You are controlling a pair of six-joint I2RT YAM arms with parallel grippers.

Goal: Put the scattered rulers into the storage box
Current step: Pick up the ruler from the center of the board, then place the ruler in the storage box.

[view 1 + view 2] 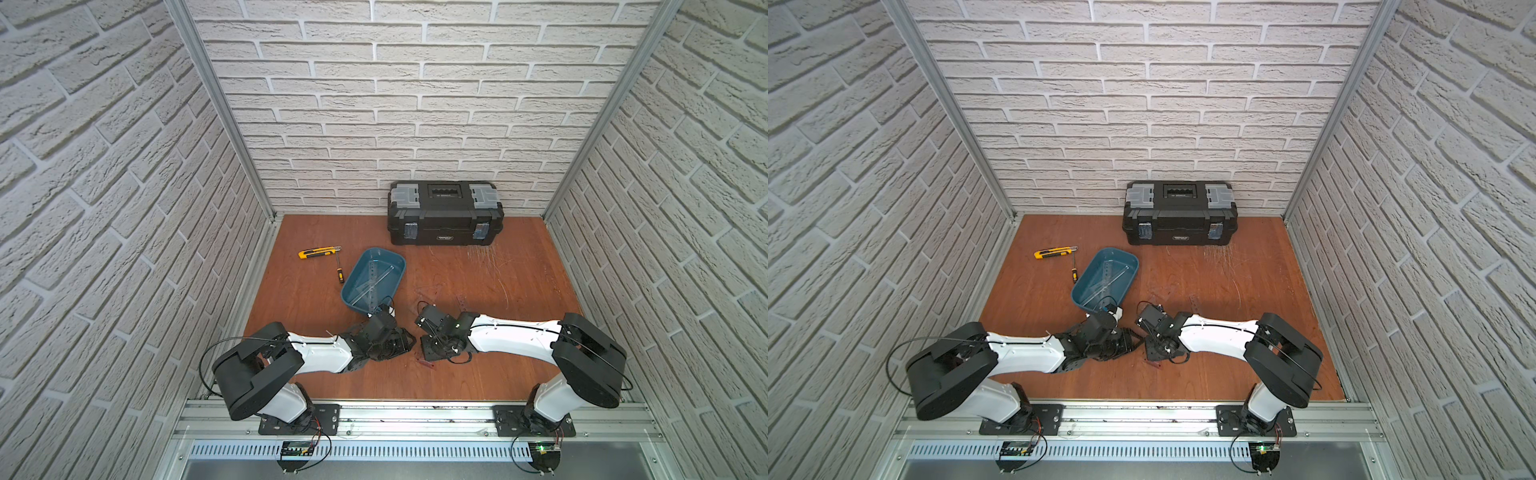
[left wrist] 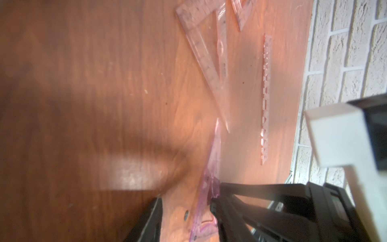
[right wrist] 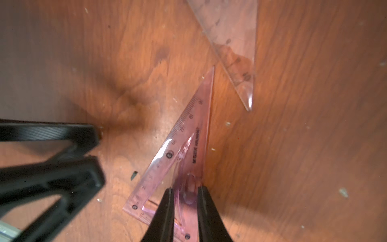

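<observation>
A purple-tinted set square (image 3: 194,113) lies on the wooden floor near the front, between both arms. My right gripper (image 3: 186,189) is shut across one leg of it, one finger in the cut-out and one outside. My left gripper (image 2: 186,202) stands open right beside it, with the set square (image 2: 211,167) against one finger. A clear set square (image 3: 234,42) lies just beyond its tip, and a slim stencil ruler (image 2: 266,98) and another set square (image 2: 243,12) lie farther off. The teal storage box (image 1: 365,259) sits left of centre with clear rulers (image 1: 376,278) inside.
A black toolbox (image 1: 444,216) stands against the back wall. A yellow utility knife (image 1: 318,252) and a small screwdriver (image 1: 340,272) lie left of the box. Brick walls close in three sides.
</observation>
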